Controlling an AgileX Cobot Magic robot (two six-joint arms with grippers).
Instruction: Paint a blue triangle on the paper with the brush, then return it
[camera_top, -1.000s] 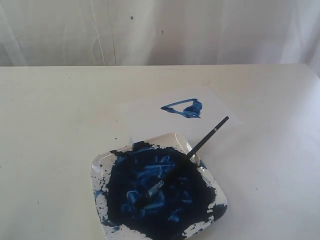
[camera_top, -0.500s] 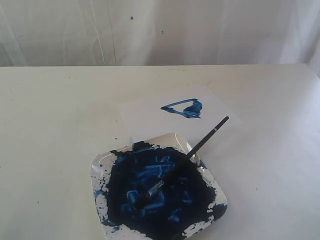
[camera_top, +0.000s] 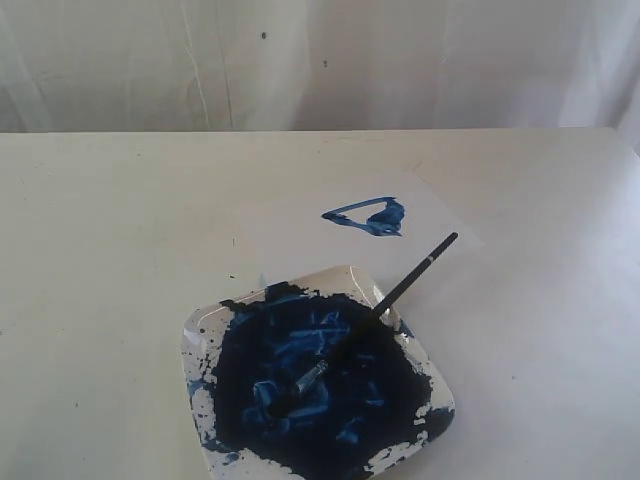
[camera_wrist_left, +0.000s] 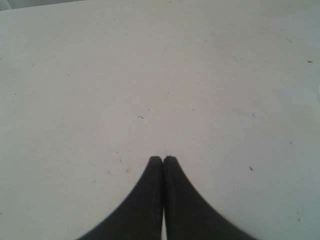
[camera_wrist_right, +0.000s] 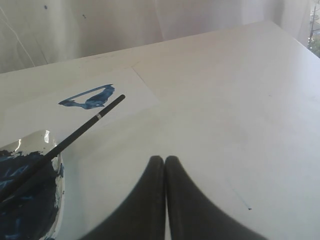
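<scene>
The blue triangle (camera_top: 367, 216) (camera_wrist_right: 89, 97) is painted on the white paper (camera_top: 300, 235) (camera_wrist_right: 30, 112) behind the plate. The black-handled brush (camera_top: 400, 290) (camera_wrist_right: 75, 135) lies with its bristle tip in the dark blue paint of the square white plate (camera_top: 205, 330) (camera_wrist_right: 55, 200), its handle leaning over the rim toward the paper. Neither arm shows in the exterior view. My right gripper (camera_wrist_right: 165, 159) is shut and empty above the table, apart from the brush. My left gripper (camera_wrist_left: 163, 158) is shut and empty over bare table.
A white wrinkled curtain (camera_top: 320, 60) hangs behind the table's far edge (camera_top: 320, 131). The table's right edge (camera_wrist_right: 295, 37) shows in the right wrist view.
</scene>
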